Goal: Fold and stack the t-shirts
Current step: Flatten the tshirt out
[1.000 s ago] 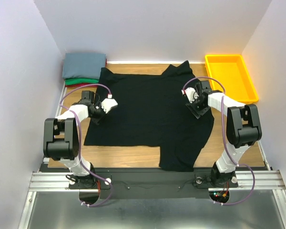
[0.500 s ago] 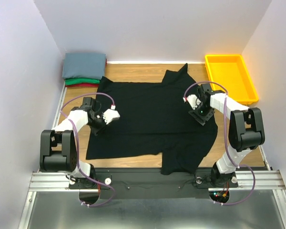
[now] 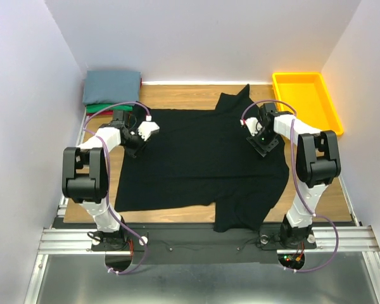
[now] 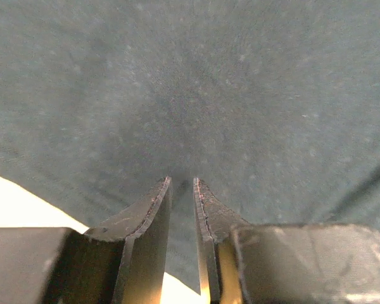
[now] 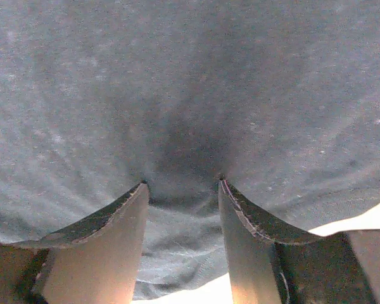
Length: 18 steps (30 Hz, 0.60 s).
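A large black t-shirt (image 3: 202,158) is spread flat over the middle of the wooden surface (image 3: 177,95). One part of it pokes toward the far edge, and its lower right part reaches down to the near edge. In the far left corner a stack of folded shirts is set, with a grey-blue t-shirt (image 3: 112,85) on top and a green t-shirt (image 3: 96,106) showing beneath it. The stack lies close to the black t-shirt's far left corner, but whether they touch cannot be told. A yellow bin (image 3: 297,75) is placed in the far right corner, apart from the cloth.

The left arm (image 3: 101,142) is bent over the black t-shirt's left edge near its far corner, and the left jaws are set down on the cloth there. In the left wrist view the left jaws are drawn almost together, with only a thin slit left between the tips. The tips are pressed into the dark cloth (image 4: 190,82), which appears to be nipped between them.

The right arm (image 3: 297,133) is reached over the shirt's right side, toward its far end. In the right wrist view the right jaws are held a moderate way apart, and a bulge of cloth (image 5: 190,76) lies in the gap. Creases are drawn in toward the tips.
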Motion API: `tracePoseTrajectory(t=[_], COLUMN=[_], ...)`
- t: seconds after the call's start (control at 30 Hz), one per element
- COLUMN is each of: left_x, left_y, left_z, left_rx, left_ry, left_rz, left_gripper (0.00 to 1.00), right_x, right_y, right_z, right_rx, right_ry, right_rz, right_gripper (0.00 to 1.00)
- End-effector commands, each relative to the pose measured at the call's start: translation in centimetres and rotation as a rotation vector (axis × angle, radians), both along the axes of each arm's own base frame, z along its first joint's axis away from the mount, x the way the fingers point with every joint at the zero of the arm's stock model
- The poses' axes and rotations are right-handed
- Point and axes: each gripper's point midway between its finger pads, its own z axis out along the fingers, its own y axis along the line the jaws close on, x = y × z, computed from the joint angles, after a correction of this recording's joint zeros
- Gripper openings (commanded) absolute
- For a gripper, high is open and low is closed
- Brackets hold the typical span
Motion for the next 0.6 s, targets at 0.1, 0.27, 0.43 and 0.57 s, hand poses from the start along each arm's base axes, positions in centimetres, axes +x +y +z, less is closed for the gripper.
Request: tracePoseTrajectory(t=[0.1,0.27,0.43,0.57], left_x=[-2.5,-7.8,-11.9,-12.3], left_y=[0.6,0.8,0.7,0.2], left_z=[-2.1,-3.8,-4.2,-3.3], left_rx=[0.027,0.034,0.027,-0.005], left_ry=[0.061,0.163,0.242,0.235], left_rz=[0.007,-0.028,-0.066,-0.078], left_gripper=[0.29,0.26,0.21,0.21], right_x=[-3.5,-8.2,-10.2,-7.5], right_y=[-2.0,-2.8,-2.8,-2.5], right_z=[-0.9,-1.0,-0.4,1.2], right_rx=[-0.069,-0.089,-0.080,-0.033], right_ry=[0.048,0.130,0.176,0.101], right_rz=[0.018,0.065,0.082,0.039], right_gripper=[0.52,0.51,0.47,0.52])
